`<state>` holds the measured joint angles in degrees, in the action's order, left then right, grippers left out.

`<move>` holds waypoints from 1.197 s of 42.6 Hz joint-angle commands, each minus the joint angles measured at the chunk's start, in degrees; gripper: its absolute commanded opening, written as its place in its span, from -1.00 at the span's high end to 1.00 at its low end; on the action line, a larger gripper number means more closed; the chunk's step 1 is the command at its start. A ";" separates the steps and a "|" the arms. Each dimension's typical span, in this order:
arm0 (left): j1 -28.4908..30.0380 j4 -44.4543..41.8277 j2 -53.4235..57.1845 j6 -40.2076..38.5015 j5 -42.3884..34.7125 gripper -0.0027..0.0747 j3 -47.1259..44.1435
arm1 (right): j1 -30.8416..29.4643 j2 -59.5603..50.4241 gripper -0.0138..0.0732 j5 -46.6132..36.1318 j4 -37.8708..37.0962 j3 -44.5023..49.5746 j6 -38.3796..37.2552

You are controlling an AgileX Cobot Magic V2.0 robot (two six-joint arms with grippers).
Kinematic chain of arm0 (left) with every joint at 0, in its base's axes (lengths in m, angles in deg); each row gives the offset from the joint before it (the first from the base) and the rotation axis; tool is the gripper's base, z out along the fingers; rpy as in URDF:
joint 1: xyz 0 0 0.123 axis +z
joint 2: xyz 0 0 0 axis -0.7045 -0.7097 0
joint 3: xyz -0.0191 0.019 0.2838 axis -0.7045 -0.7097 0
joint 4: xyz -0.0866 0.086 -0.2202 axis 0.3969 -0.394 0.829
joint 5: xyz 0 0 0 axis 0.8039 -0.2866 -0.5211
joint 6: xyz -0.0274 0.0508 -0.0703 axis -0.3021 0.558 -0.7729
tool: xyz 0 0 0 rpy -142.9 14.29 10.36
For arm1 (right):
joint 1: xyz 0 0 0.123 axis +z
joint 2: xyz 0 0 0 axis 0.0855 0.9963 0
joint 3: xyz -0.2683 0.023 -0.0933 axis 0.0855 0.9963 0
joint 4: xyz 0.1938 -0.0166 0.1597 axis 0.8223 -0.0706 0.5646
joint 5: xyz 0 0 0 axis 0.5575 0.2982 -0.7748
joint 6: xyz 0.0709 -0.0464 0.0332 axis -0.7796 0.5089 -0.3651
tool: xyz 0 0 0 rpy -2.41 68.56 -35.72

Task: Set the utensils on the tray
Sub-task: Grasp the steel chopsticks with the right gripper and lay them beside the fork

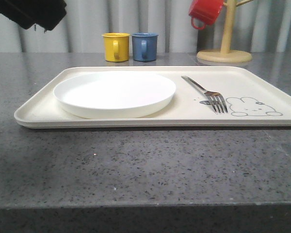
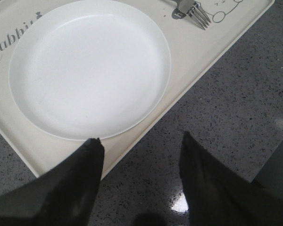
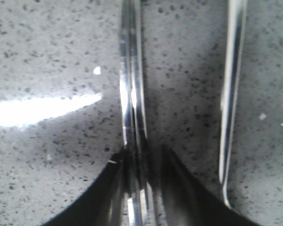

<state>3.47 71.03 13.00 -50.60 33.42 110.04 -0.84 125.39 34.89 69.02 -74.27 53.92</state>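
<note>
The cream tray (image 1: pixel 39 104) lies across the middle of the grey table. On its left half sits the round white plate (image 1: pixel 114 92); the steel fork (image 1: pixel 206 92) lies on its right half beside the drawn rabbit. My left gripper (image 2: pixel 140 141) hangs open over the tray's (image 2: pixel 198 52) near edge, with the plate (image 2: pixel 89 66) and fork (image 2: pixel 191 9) beyond it. My right gripper (image 3: pixel 144 157) is low over the table, its fingers either side of a pair of thin steel chopsticks. Another slim steel utensil (image 3: pixel 231 84) lies beside them on the table; its kind is unclear.
A yellow mug (image 1: pixel 115 46) and a blue mug (image 1: pixel 144 46) stand behind the tray. A red mug (image 1: pixel 205 10) hangs on a wooden mug tree (image 1: pixel 225 48) at the back right. My left arm (image 1: pixel 34 12) is high at the front left.
</note>
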 commanded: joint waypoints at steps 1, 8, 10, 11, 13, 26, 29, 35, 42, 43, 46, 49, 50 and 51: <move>-0.44 0.24 1.06 -0.59 -3.33 -0.02 1.52 | -0.14 -1.72 0.44 0.68 0.81 -1.57 0.53; -0.44 0.24 1.06 -0.59 -3.33 -0.02 1.52 | 0.88 -2.50 0.58 2.61 4.75 -3.44 1.05; -0.44 0.24 1.06 -0.59 -3.33 -0.02 1.52 | 2.23 -3.29 0.58 3.01 7.06 -4.32 2.42; -0.44 0.24 1.06 -0.59 -3.33 -0.02 1.52 | 3.38 -3.69 0.58 3.15 8.15 -4.94 3.40; -0.44 0.24 1.06 -0.59 -3.33 -0.02 1.52 | 5.36 -4.40 0.58 3.23 10.32 -5.83 4.05; -0.44 0.24 1.06 -0.59 -3.33 -0.02 1.52 | 16.15 -3.60 0.57 0.68 15.85 -8.16 0.19; -0.44 0.24 1.06 -0.59 -3.33 -0.02 1.52 | 16.75 -2.68 0.57 0.40 15.85 -8.21 -2.48; -0.44 0.24 1.06 -0.59 -3.33 -0.02 1.52 | 16.88 -0.26 0.57 -0.95 15.85 -8.21 -5.96; -0.44 0.24 1.06 -0.59 -3.33 -0.02 1.52 | 16.88 1.57 0.47 -0.71 16.90 -8.21 -6.43; -0.44 0.24 1.06 -0.59 -3.33 -0.02 1.52 | 16.88 1.60 0.43 -0.71 17.06 -8.21 -6.43; -0.44 0.24 1.06 -0.59 -3.33 -0.02 1.52 | 16.88 1.60 0.24 -0.51 17.13 -8.21 -6.43; -0.44 0.24 1.06 -0.59 -3.33 -0.02 1.52 | 16.88 1.60 0.04 -0.45 17.13 -8.21 -6.43; -0.44 0.24 1.06 -0.59 -3.33 -0.02 1.52 | 16.88 1.60 0.00 -0.45 17.13 -8.21 -6.38; -0.44 0.24 1.06 -0.59 -3.33 -0.02 1.52 | 16.88 1.60 -0.04 -0.45 17.13 -8.21 -6.38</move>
<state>3.47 71.03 13.00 -50.60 33.33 110.04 16.04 129.58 35.13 85.14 -80.69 47.51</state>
